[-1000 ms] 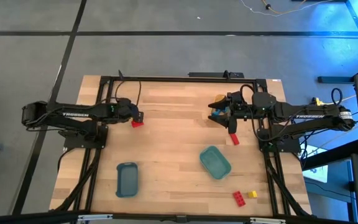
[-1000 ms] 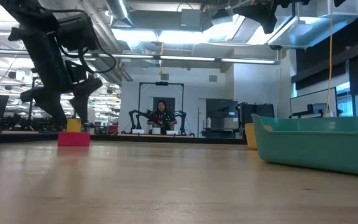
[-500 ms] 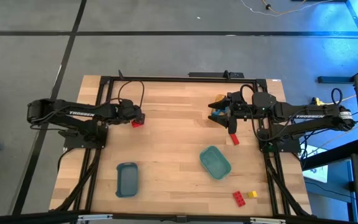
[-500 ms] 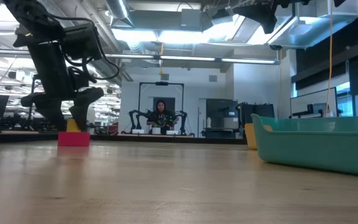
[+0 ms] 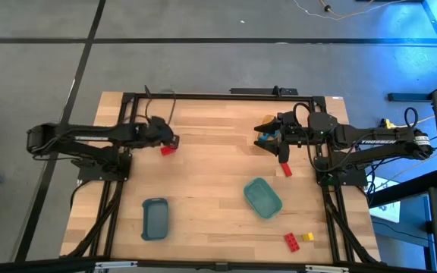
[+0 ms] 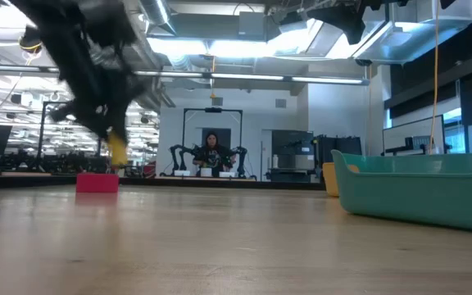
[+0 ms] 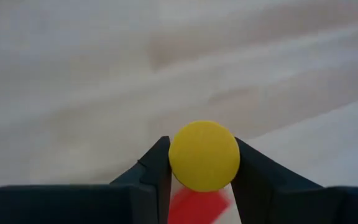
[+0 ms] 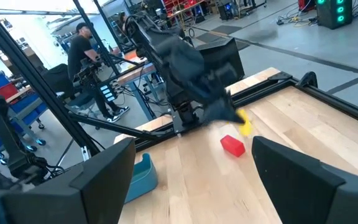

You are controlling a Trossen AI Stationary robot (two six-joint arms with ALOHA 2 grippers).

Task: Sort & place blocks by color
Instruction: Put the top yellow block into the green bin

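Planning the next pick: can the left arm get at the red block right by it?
Probably not yet: the left gripper is shut on a yellow block, so its fingers are occupied, though the red block lies just beneath, unobstructed.

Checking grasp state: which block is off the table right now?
The yellow block, clamped in the left pincer above the red block. The other visible blocks, including the red and yellow pair, lie on the table.
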